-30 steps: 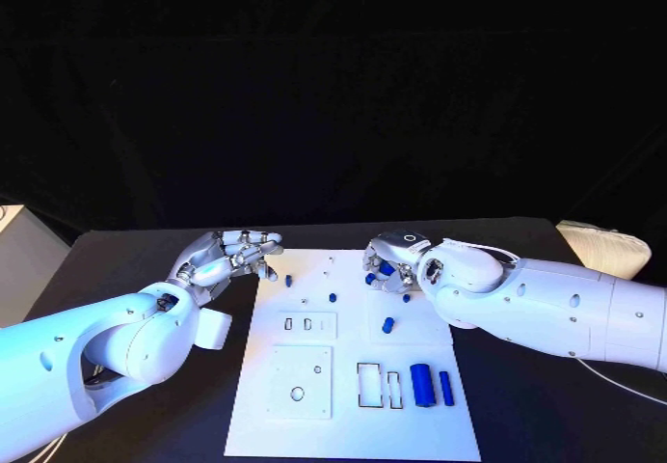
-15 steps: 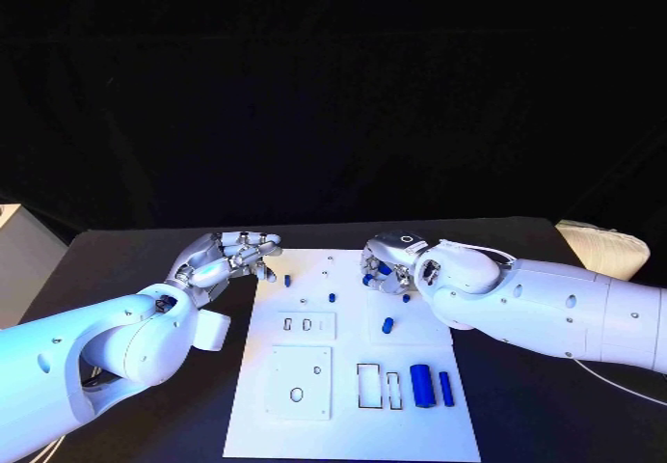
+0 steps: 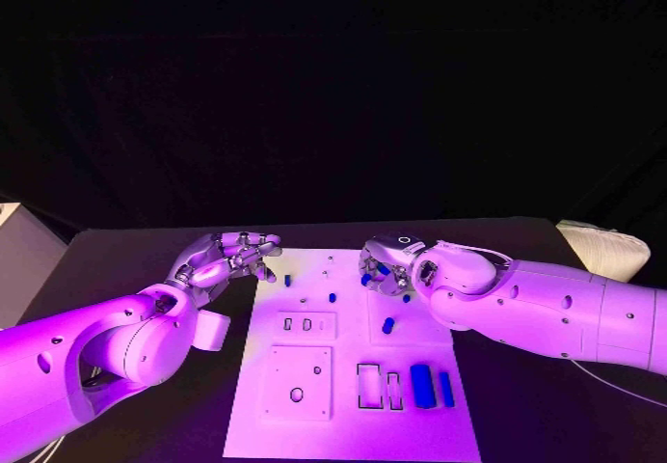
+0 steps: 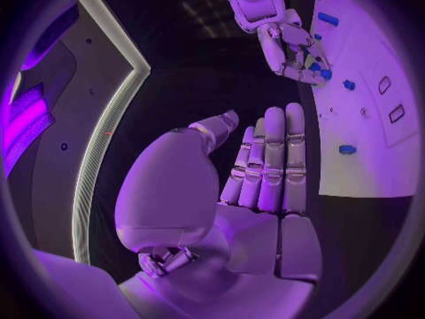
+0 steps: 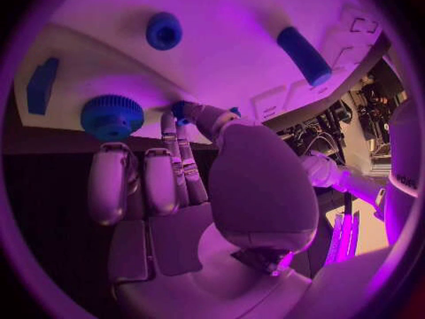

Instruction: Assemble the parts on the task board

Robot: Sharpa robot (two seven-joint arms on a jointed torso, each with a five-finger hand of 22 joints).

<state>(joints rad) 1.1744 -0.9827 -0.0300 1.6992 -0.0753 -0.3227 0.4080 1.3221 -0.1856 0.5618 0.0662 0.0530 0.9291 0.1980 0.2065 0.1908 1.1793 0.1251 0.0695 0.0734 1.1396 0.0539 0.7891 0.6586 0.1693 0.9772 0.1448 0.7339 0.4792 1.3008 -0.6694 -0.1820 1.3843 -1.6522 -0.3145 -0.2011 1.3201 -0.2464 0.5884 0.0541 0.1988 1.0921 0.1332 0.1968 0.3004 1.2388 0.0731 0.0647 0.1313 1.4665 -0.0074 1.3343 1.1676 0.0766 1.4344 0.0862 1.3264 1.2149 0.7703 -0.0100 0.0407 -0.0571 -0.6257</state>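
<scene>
**Both robot hands at the far end of the task board**

The white task board (image 3: 355,386) lies lengthwise on the black bench (image 3: 125,260), its long axis running away from the robot. Bare bench shows along both long sides of the board and beyond its far edge; the 2 arms take up much of that side room nearer the robot.

The left robot hand (image 3: 229,255) hangs just off the board's far left corner, over the bench. In the left wrist view its fingers (image 4: 270,159) lie straight and close together with the thumb apart, and nothing sits in them. A small blue peg (image 3: 288,281) stands on the board just beside this hand.

The right robot hand (image 3: 386,265) is over the far right part of the board, fingers curled down. In the right wrist view its fingertips (image 5: 181,113) pinch a small blue part (image 5: 180,109) against the board; how firmly it grips I cannot tell. Just beside the fingers stands a ribbed blue round knob (image 5: 112,117), and a smooth blue round peg (image 5: 163,30) stands a little apart.

A short blue cylinder (image 3: 387,326) lies mid-board, its long axis roughly along the board. Near the right edge, closer to the robot, a wide blue bar (image 3: 421,386) and a narrow blue bar (image 3: 446,389) lie side by side, both pointing along the board, beside 2 rectangular slots (image 3: 378,385).
</scene>
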